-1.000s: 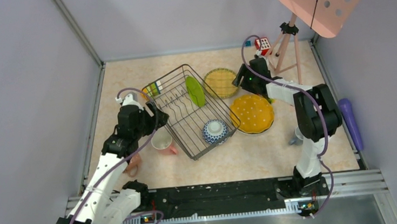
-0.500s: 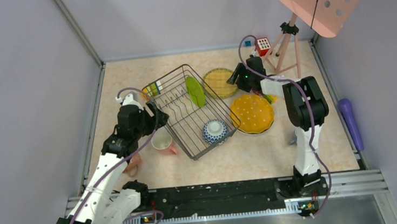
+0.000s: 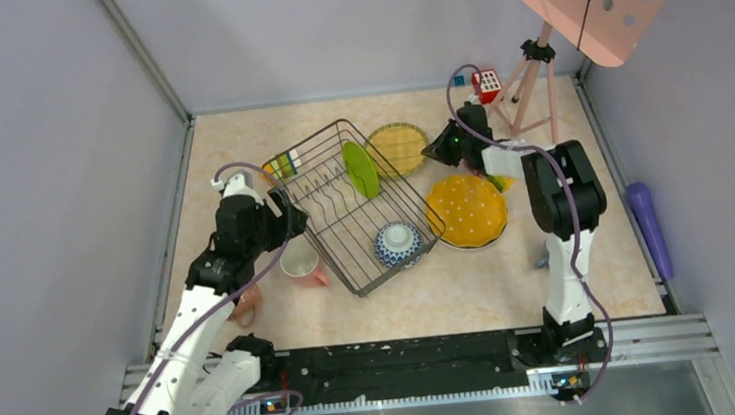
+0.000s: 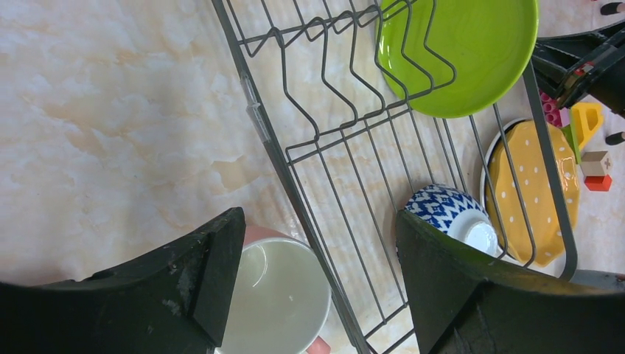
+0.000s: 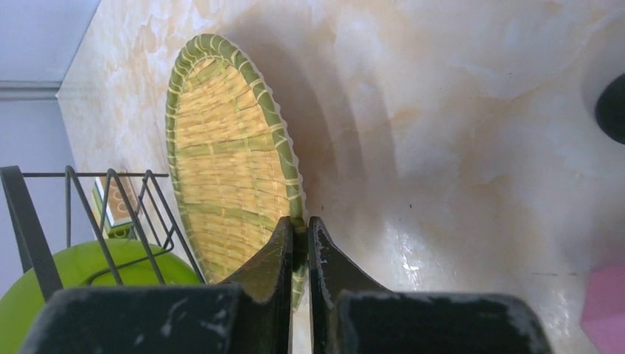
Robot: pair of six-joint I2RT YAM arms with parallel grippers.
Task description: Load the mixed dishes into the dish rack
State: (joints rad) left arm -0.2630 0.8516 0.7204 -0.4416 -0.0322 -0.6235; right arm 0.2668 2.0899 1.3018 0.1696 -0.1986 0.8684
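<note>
Clenching the green-rimmed woven plate (image 3: pixel 396 147) at the far right edge of the dish rack (image 3: pixel 337 220), the right hand (image 3: pixel 434 151) is picking it up; the left hand (image 4: pixel 317 243) is hovering released over a pink mug (image 4: pixel 276 295); the tilted plate is probably needing slotting next.

Dark wire dish rack (image 3: pixel 340 220), set askew mid-table, holding an upright lime green plate (image 3: pixel 361 168) and an inverted blue-white bowl (image 3: pixel 398 242). Yellow-orange dotted plate (image 3: pixel 467 210) flat at its right; woven green-rimmed plate (image 3: pixel 398 148) tilted toward the far edge; pink mug (image 3: pixel 300 262) upright at its left.
</note>
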